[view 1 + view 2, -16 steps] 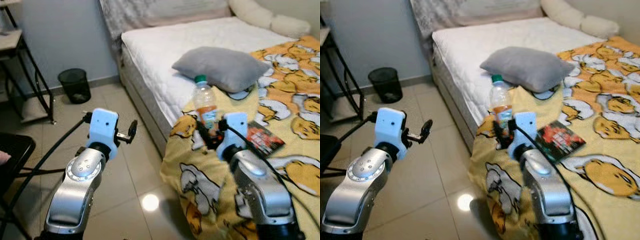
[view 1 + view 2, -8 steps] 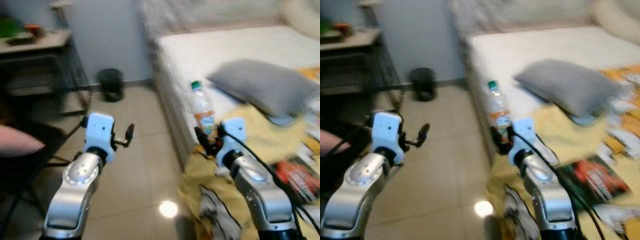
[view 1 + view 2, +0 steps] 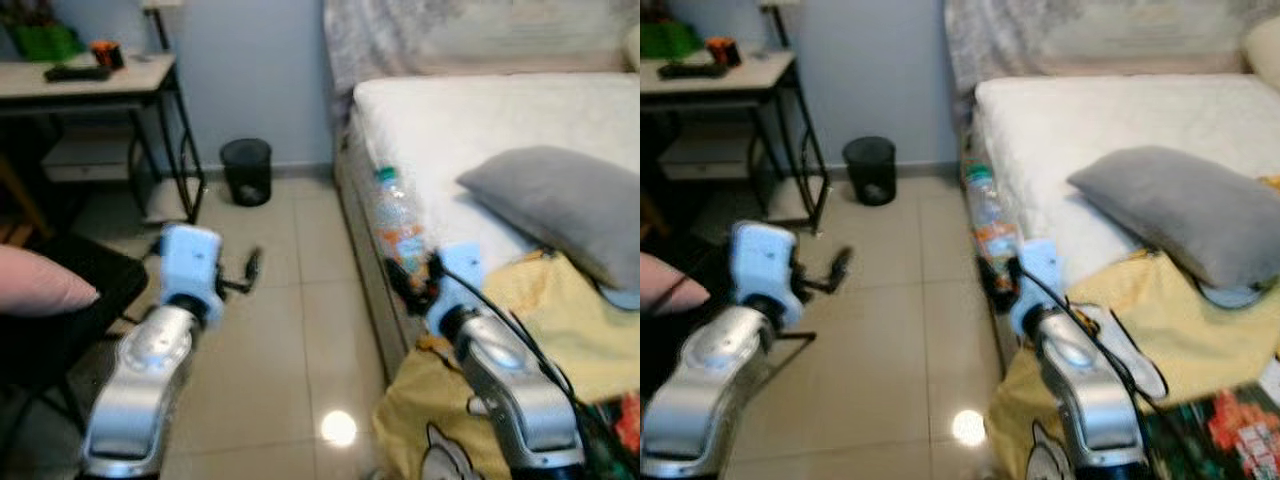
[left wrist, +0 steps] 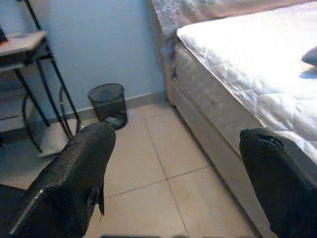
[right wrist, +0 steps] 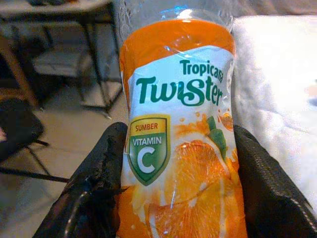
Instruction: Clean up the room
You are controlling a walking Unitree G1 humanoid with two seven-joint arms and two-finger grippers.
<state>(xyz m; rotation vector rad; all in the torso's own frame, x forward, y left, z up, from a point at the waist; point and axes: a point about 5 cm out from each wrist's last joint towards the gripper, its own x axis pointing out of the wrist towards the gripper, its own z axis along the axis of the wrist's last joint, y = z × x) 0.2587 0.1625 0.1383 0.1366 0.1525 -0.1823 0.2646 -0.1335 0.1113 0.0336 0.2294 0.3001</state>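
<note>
while we carry the bottle (image 5: 181, 134) across the room, the right end effector (image 3: 413, 283) is clamped on it, one black finger (image 5: 96, 183) pressed to each side of the orange label, and the bottle stands upright with its green cap up, held out over the near edge of the bed (image 3: 470, 120). we judge the step in hand to be taking this bottle to the bin, so we want to keep the wrist level, hold the squeeze firm on the thin plastic, and turn gently so it does not slip or tip.

the left end effector (image 4: 173, 178) hangs empty with its fingers wide apart, out over the tiled floor (image 3: 290, 340) on our left.

near on the left sits a dark chair (image 3: 60, 310) with something pink on it, which we should skirt. to our right the yellow blanket (image 3: 560, 320) drapes off the bed, and a grey pillow (image 3: 555, 200) lies just beyond it.

farther off, the black wastebasket (image 3: 246, 171) stands on the floor by the blue wall, between the bed's far corner and the table (image 3: 90, 75). the table's black legs stand near the basket, so we should come in from the bed side.
</note>
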